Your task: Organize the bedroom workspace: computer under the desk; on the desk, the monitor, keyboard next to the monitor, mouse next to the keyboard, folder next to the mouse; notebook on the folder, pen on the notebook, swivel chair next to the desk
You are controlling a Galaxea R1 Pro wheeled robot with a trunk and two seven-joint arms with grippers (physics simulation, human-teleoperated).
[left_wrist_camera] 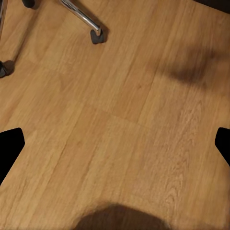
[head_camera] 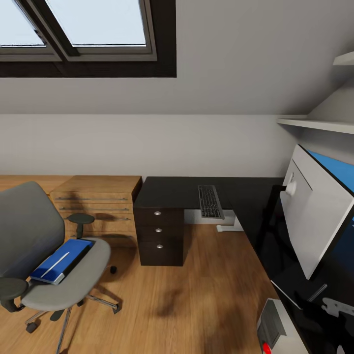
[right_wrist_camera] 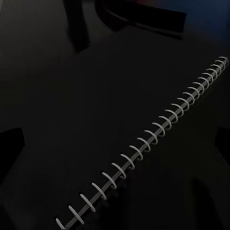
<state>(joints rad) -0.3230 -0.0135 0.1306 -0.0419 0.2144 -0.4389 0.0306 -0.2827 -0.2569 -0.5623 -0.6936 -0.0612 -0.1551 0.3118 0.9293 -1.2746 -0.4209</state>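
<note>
Directly beneath right pincer [right_wrist_camera: 115,143], spiral notebook [right_wrist_camera: 96,110] flat, pincer spread wide

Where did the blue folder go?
In the head view, the folder lies flat on the seat of the swivel chair, at the lower left, in front of the light-wood cabinet and left of the desk.

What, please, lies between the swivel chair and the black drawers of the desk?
In the head view, bare wooden floor separates the swivel chair from the desk drawers; the light-wood cabinet stands further back, beside the drawers.
</note>
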